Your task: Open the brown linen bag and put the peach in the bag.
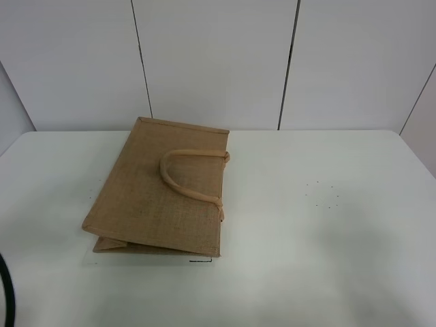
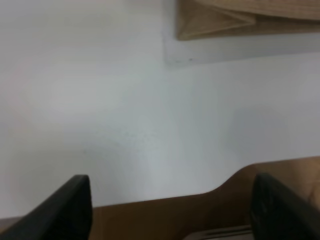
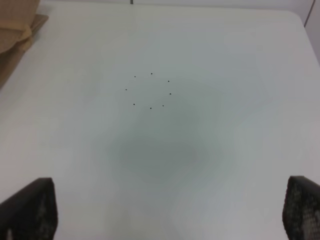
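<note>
The brown linen bag (image 1: pixel 160 191) lies flat and folded on the white table (image 1: pixel 327 231), left of centre, with a beige loop handle (image 1: pixel 191 178) on top. A corner of it shows in the left wrist view (image 2: pixel 235 20) and in the right wrist view (image 3: pixel 15 35). The peach is not in view. My left gripper (image 2: pixel 172 210) is open over the table's near edge, short of the bag. My right gripper (image 3: pixel 170 210) is open and empty above bare table, right of the bag. Neither gripper shows in the exterior high view.
A ring of small black dots (image 3: pixel 149 91) marks the table right of the bag, also in the exterior high view (image 1: pixel 321 195). White wall panels (image 1: pixel 218 61) stand behind the table. A black cable (image 1: pixel 7 293) curves at the front left.
</note>
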